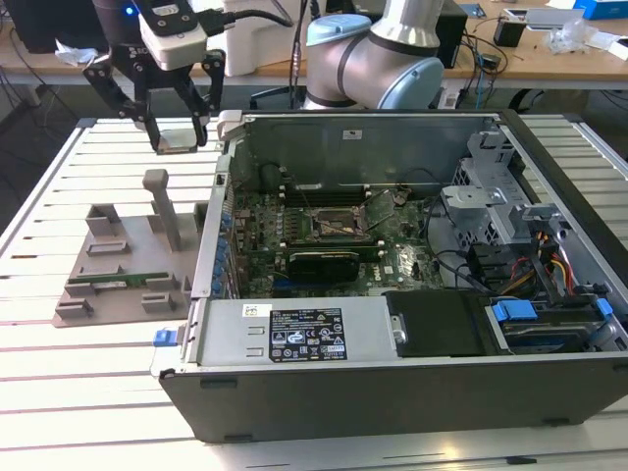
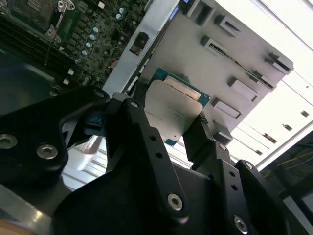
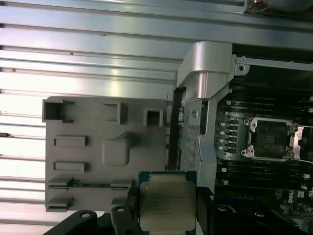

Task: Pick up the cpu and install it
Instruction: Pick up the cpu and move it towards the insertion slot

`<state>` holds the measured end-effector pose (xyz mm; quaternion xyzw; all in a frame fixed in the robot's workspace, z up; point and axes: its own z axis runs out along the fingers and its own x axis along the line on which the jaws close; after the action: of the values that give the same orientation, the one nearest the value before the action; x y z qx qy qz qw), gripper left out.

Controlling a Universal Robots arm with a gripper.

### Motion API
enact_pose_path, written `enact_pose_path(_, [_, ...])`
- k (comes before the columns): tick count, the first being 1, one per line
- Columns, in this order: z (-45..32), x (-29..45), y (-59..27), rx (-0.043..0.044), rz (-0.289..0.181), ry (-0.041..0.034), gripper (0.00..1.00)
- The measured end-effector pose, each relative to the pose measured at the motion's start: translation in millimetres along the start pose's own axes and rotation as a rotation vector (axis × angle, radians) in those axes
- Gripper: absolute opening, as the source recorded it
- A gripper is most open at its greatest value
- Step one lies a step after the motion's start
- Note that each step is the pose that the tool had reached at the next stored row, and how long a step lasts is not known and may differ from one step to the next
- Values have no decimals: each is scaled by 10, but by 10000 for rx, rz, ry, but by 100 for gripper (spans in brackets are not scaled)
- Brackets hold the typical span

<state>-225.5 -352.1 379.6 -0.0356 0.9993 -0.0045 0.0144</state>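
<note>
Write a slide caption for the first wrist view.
Black two-finger gripper holding the flat square silver-topped cpu, grey plastic fixture tray and open computer case's motherboard socket behind it.

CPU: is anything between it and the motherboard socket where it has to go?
Yes. The gripper holds the cpu over the grey holder tray, outside the computer case. The case's side wall stands between the chip and the socket. The socket itself looks open, with nothing lying in it.
</note>
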Motion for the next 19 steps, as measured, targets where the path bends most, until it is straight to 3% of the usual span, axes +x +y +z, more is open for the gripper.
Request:
enact_pose_path(2, [4, -118, -6, 0, 0, 0, 55])
enact_pose_path(6, [7, -244, -11, 1, -2, 1, 55])
enact_pose_path(19, [16, -562, -13, 0, 0, 2, 55])
